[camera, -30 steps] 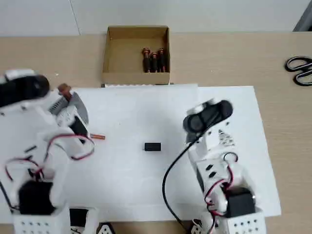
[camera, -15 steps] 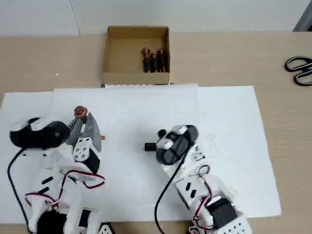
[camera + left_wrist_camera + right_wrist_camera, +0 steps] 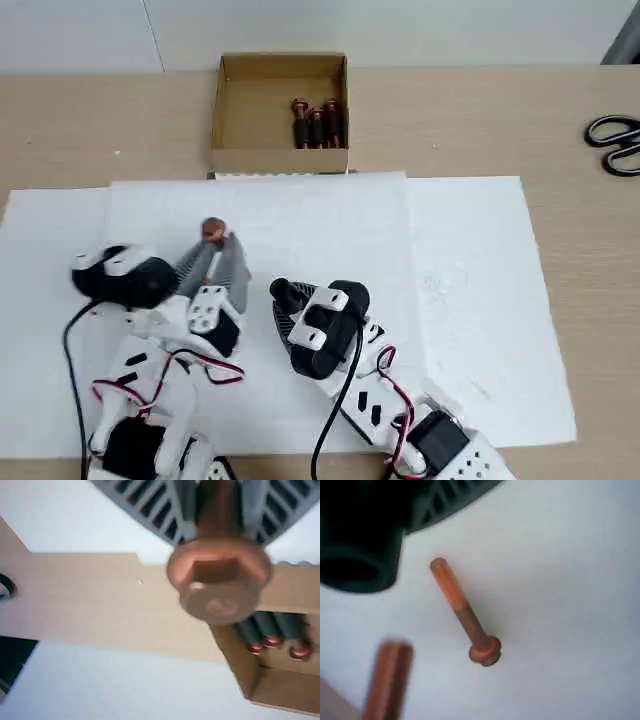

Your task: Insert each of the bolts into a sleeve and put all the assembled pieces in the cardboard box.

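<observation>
My left gripper is shut on a copper bolt, whose head points toward the cardboard box. Just to its right, my right gripper is shut on the black sleeve, with the open end of that sleeve low over the white paper. A second copper bolt lies loose on the paper beside the sleeve. The held bolt's shank shows close by. Three assembled pieces lie in the box's right part.
A large white paper sheet covers the table in front of the box. Black scissors lie at the far right on the wooden tabletop. Both arms crowd the sheet's lower left and middle.
The right gripper swung left to the black sleeve and closed on it, drawing it slightly left. The left gripper carried its bolt to the right, toward the sleeve.
</observation>
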Action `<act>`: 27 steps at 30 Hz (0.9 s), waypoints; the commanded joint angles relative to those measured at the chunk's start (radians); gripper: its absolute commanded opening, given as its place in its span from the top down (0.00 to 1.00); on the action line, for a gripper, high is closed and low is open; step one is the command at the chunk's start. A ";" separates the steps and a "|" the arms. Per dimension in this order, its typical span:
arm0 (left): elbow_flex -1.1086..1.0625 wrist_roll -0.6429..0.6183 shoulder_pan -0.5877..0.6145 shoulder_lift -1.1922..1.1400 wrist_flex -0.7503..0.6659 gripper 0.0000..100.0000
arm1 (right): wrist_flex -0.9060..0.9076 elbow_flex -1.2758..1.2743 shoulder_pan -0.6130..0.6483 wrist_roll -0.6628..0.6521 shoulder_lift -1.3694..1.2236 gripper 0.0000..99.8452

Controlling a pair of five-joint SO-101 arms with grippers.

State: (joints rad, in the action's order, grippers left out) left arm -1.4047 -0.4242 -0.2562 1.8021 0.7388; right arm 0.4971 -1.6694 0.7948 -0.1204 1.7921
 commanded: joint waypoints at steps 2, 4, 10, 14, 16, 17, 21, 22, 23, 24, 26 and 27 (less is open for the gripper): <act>0.001 -0.008 -0.078 0.012 -0.041 0.99 | -0.030 -0.015 0.005 0.008 0.013 1.00; 0.002 -0.008 -0.092 0.012 -0.041 0.99 | -0.022 -0.015 0.005 0.012 0.012 1.00; 0.074 -0.008 -0.094 0.009 -0.037 0.99 | 0.058 -0.015 0.005 0.014 0.012 1.00; 0.117 -0.044 -0.095 0.008 -0.015 0.99 | 0.054 -0.015 0.005 0.015 0.012 1.00; 0.139 -0.095 -0.094 0.008 0.008 0.99 | 0.062 -0.015 0.002 0.015 0.012 1.00; 0.150 -0.121 -0.091 0.008 0.018 0.99 | 0.062 -0.015 0.002 0.015 0.012 1.00; 0.173 -0.175 -0.089 0.008 0.097 0.99 | 0.058 -0.015 0.001 0.015 0.012 1.00; 0.173 -0.186 -0.089 0.009 0.110 0.99 | 0.054 -0.015 0.001 0.015 0.012 1.00; 0.173 -0.192 -0.089 0.009 0.121 0.99 | 0.054 -0.015 0.002 0.015 0.018 1.00; 0.171 -0.195 -0.089 0.009 0.126 0.99 | 0.053 -0.015 0.004 0.015 0.021 1.00; 0.166 -0.195 -0.087 0.008 0.126 0.99 | 0.051 -0.015 0.005 0.015 0.021 1.00; 0.156 -0.195 -0.087 0.008 0.126 0.99 | 0.042 -0.015 0.007 0.014 0.021 1.00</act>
State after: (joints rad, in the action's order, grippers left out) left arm -1.2789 -0.6130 -0.3483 1.8036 0.8631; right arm 0.5508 -1.6694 0.7933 -0.1174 1.7921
